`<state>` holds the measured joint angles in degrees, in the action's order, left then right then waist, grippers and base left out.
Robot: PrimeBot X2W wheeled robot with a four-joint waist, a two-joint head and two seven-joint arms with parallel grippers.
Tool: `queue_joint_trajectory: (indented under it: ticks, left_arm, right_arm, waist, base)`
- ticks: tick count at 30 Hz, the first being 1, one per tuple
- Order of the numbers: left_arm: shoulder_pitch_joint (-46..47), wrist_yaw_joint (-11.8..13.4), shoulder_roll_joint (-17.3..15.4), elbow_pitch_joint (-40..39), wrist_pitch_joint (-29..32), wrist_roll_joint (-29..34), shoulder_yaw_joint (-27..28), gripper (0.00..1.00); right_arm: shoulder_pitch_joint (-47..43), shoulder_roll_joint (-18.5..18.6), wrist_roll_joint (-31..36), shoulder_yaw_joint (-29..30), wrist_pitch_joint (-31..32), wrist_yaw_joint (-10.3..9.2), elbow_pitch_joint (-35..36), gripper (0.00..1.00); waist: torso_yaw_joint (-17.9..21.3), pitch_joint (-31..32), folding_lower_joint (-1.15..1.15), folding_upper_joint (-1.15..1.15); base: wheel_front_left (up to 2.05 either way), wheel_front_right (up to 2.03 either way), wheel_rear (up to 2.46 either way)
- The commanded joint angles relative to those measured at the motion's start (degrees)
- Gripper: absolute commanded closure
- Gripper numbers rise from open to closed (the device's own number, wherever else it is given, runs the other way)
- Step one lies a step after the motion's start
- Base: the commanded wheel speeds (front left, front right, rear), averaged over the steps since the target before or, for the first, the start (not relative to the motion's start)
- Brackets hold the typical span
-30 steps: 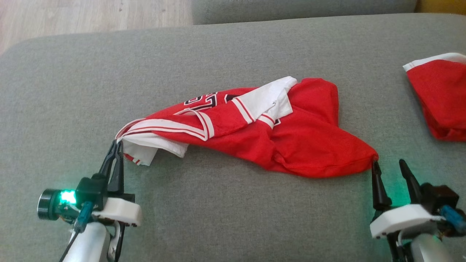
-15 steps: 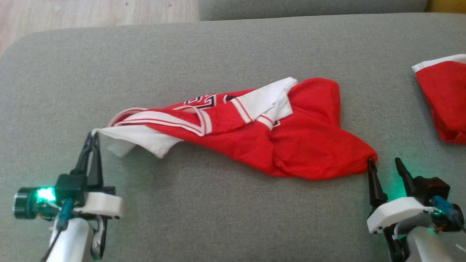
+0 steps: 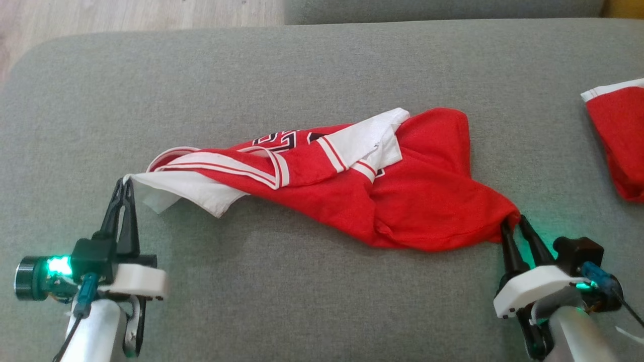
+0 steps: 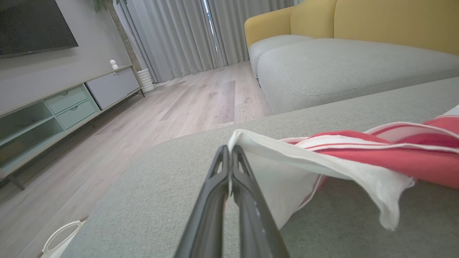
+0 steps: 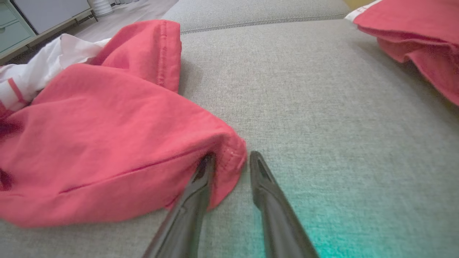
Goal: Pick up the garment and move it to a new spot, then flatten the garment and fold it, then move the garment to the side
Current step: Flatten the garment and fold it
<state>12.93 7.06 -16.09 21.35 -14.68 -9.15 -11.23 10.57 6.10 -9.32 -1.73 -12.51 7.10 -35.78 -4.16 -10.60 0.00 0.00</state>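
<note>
A grey sofa (image 3: 322,65) seat takes up the head view, with a strip of pale wood floor (image 3: 136,15) past its far left edge. Across the middle of the seat lies the garment (image 3: 427,201), a red jersey with white and red trim and black lettering, crumpled and drawn out long from the near left to the near right (its white lining shows at the left end and again at the far middle). The red bulk bunches towards the right and tapers to a corner at the near right. A second red cloth (image 3: 619,136) with a white edge lies well apart at the far right of the seat. The left gripper (image 3: 124,182) stands at the near left, its fingers pressed together on the white tip of the garment, which is lifted a little off the seat there; the left wrist view shows the white cloth (image 4: 287,168) pinched at the fingertips (image 4: 229,150). The right gripper (image 3: 512,222) is at the near right with its fingers partly apart, astride the red corner: in the right wrist view one finger (image 5: 193,200) is against the hem, the other (image 5: 272,200) just beside it, not clamped
</note>
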Motion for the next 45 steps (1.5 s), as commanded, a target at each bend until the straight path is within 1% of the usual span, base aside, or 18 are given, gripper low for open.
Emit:
queue_joint_trajectory:
  ticks: [1,2,3,4,8,11,15,18,20,21,24,27,31,35,37,40,45]
  left_arm:
    - [1.6,0.3,-2.1,-1.9,0.0,-0.3,2.0,1.00]
    - [1.6,0.2,-2.2,-2.0,0.0,-0.4,1.9,1.00]
    - [1.6,0.2,-2.2,-2.0,0.0,-0.4,1.8,1.00]
    - [1.6,0.2,-2.2,-1.9,0.0,-0.4,1.6,1.00]
    - [1.4,-0.3,-2.3,-1.8,0.1,-0.5,1.0,1.00]
    - [1.2,-1.1,-2.7,-2.5,0.1,-0.7,0.6,1.00]
    - [1.7,-2.7,-4.0,-5.4,0.2,-1.6,0.6,1.00]
    - [2.8,-4.8,-5.5,-9.4,1.6,-2.3,0.4,1.00]
    - [3.9,-6.6,-6.8,-12.9,3.3,-3.0,0.3,1.00]
    - [5.5,-8.3,-8.4,-16.6,5.4,-4.0,0.6,1.00]
    - [8.4,-10.8,-11.4,-21.7,9.1,-5.1,0.8,1.00]
    - [11.7,-12.4,-13.7,-25.9,12.8,-7.2,0.9,1.00]
    - [16.4,-13.4,-15.9,-29.6,16.5,-10.6,1.3,1.00]
    - [20.2,-13.9,-17.0,-29.5,17.9,-13.6,1.3,1.00]
    - [21.9,-14.1,-16.7,-28.2,17.9,-15.1,0.9,1.00]
    - [24.3,-14.2,-16.9,-26.1,17.2,-15.6,-0.1,1.00]
    - [27.2,-14.3,-16.1,-23.3,16.9,-17.7,-0.6,1.00]
  right_arm:
    - [1.7,0.8,-0.6,-1.6,-0.1,0.39,1.0,0.57]
    - [1.9,0.9,-0.9,-1.9,0.0,0.39,0.9,0.67]
    - [2.0,1.0,-1.2,-2.1,0.1,0.39,0.7,0.87]
    - [2.2,1.2,-1.4,-2.3,0.2,0.39,0.5,1.00]
    - [2.5,2.0,-1.9,-2.5,-0.2,0.39,0.4,1.00]
    - [2.3,2.8,-1.9,-1.7,-1.0,0.39,1.8,1.00]
    - [2.0,4.7,-2.4,-0.7,-1.6,0.39,6.2,1.00]
    - [2.2,6.9,-3.8,0.3,-1.2,0.39,11.3,1.00]
    - [2.7,9.0,-5.4,0.3,0.4,0.39,15.7,1.00]
    - [3.9,11.9,-7.0,-0.1,3.0,0.39,20.7,1.00]
    - [6.6,16.7,-10.1,-0.5,7.2,0.39,27.6,1.00]
    - [9.6,20.9,-12.3,-0.2,11.2,0.39,33.2,1.00]
    - [13.3,25.2,-13.5,0.7,14.5,0.39,38.0,1.00]
    - [16.0,27.0,-13.6,1.5,16.2,0.39,39.1,1.00]
    - [16.8,27.2,-13.7,1.9,16.5,0.39,38.5,1.00]
    - [17.7,27.3,-13.9,2.4,16.4,0.39,37.0,1.00]
    - [19.0,27.3,-14.2,2.9,16.4,0.39,35.6,1.00]
  waist:
    - [-0.1,0.0,0.00,0.00]
    - [-0.2,-0.1,0.00,0.00]
    - [-0.3,-0.1,0.00,0.00]
    - [-0.4,-0.1,0.00,0.00]
    - [-0.5,1.0,0.00,0.00]
    - [-0.3,2.7,0.00,0.00]
    - [0.3,5.9,0.00,0.00]
    - [0.8,8.3,0.00,0.00]
    - [1.4,9.3,0.00,0.00]
    - [2.3,9.9,0.00,0.00]
    - [3.7,10.5,0.00,0.00]
    - [4.7,11.2,0.00,0.00]
    - [5.4,11.8,0.00,0.00]
    - [5.4,12.2,0.00,0.00]
    - [5.0,12.4,0.00,0.00]
    - [4.4,12.7,0.00,0.00]
    - [3.7,13.0,0.00,0.00]
  base:
    - [0.00,0.00,0.00]
    - [0.00,0.00,0.00]
    - [0.00,0.00,0.00]
    - [0.00,0.00,0.00]
    - [0.00,0.00,0.00]
    - [0.00,0.00,0.00]
    - [0.00,0.00,0.00]
    - [0.00,0.00,0.00]
    - [0.00,0.00,0.00]
    - [0.00,0.00,0.00]
    - [0.00,0.00,0.00]
    - [0.00,0.00,0.00]
    - [0.00,0.00,0.00]
    - [0.00,0.00,0.00]
    - [0.00,0.00,0.00]
    - [0.00,0.00,0.00]
    - [0.00,0.00,0.00]
